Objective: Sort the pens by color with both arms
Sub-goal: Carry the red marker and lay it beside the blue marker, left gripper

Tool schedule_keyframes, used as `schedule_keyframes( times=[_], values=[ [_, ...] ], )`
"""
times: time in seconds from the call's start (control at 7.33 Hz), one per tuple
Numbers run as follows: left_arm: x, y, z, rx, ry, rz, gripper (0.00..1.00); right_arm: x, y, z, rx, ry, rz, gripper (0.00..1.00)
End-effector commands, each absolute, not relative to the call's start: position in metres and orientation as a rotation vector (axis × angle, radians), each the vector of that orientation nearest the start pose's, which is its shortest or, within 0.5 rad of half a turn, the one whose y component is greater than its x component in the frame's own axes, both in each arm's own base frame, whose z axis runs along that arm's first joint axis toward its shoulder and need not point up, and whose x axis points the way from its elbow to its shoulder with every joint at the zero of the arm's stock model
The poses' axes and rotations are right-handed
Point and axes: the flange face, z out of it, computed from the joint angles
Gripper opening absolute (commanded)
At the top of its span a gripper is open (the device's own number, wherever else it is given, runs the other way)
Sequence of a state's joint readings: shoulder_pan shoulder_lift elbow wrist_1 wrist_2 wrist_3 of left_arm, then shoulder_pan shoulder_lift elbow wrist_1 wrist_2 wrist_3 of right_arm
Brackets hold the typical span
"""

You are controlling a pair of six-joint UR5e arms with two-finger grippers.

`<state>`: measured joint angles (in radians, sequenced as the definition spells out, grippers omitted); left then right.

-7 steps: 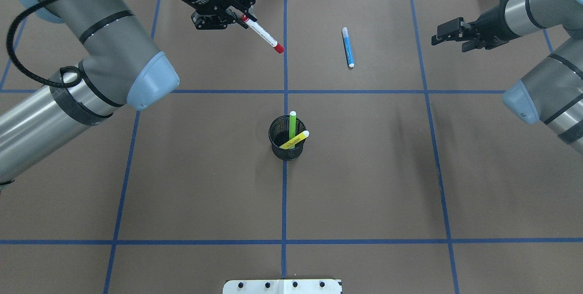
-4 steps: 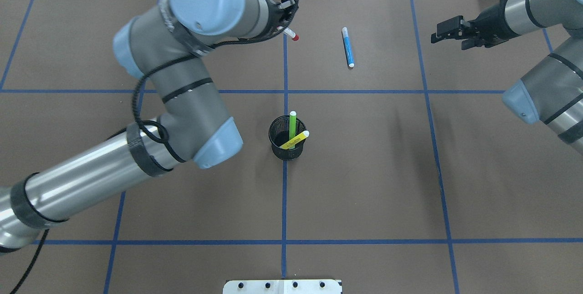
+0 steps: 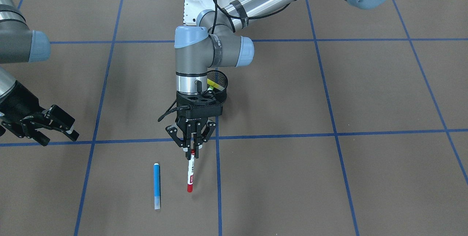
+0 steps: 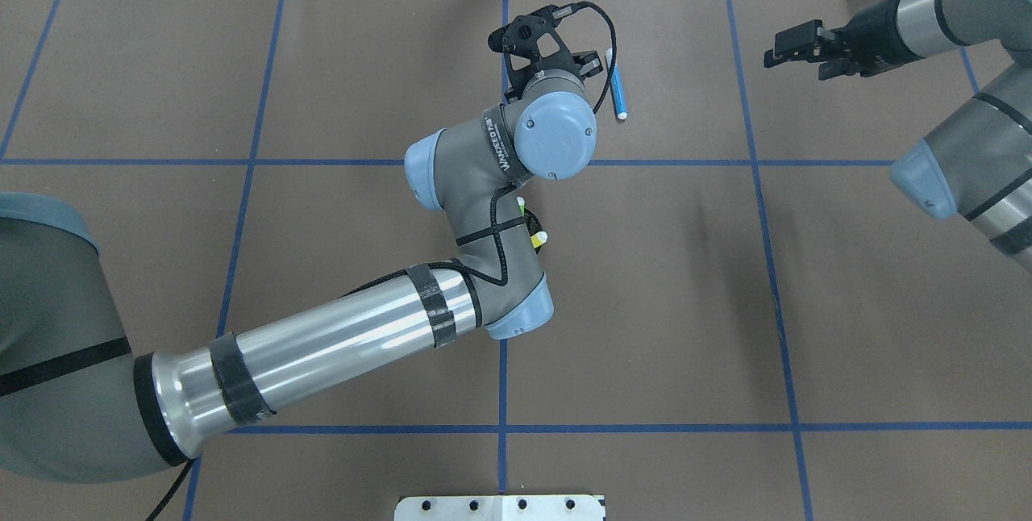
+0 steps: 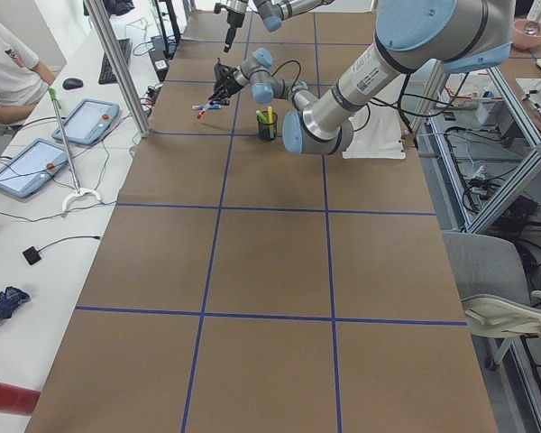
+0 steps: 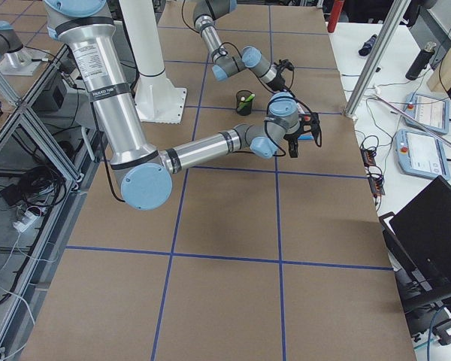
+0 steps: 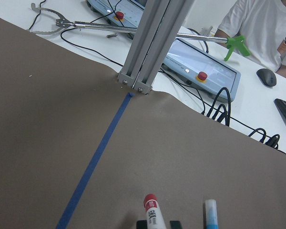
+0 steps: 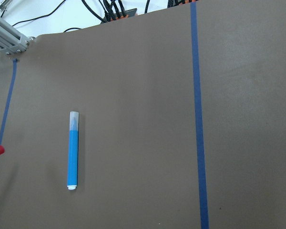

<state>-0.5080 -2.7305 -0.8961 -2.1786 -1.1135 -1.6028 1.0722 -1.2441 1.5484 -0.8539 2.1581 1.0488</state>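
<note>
— Two pens are barely seen from overhead: only the tips of the green pen (image 4: 520,201) and the yellow pen (image 4: 540,239) show past the left arm (image 4: 322,352). The black mesh cup (image 3: 221,82) is largely covered in both views.
— And the red pen (image 3: 190,172)?
— Overhead it is hidden under the wrist. From the front, its slim white barrel is seen pinched at one red end by the left hand (image 3: 192,150). The free red end points away from the robot, just beside the blue pen (image 3: 157,186), which lies flat on the brown paper counter (image 3: 329,192). Contact with the counter cannot be judged.
— The right hand (image 4: 780,49)?
— It is held spread, nothing in it, well apart from the pens.
</note>
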Motion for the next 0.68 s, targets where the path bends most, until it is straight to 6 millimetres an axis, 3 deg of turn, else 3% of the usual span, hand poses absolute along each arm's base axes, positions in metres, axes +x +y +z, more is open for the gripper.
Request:
schedule_keyframes(
  times=[0.0, 0.41, 0.55],
  values=[
    [0.683, -0.584, 0.122, 0.701, 0.950, -0.747, 0.00, -0.233, -0.593, 0.405, 0.341, -1.069, 0.195, 1.00],
    [0.694, -0.588, 0.122, 0.692, 0.953, -0.741, 0.00, -0.233, -0.593, 0.406, 0.340, -1.068, 0.196, 1.00],
    [0.695, -0.586, 0.121, 0.690, 0.955, -0.734, 0.42, -0.233, -0.593, 0.406, 0.340, -1.068, 0.196, 1.00]
  ],
)
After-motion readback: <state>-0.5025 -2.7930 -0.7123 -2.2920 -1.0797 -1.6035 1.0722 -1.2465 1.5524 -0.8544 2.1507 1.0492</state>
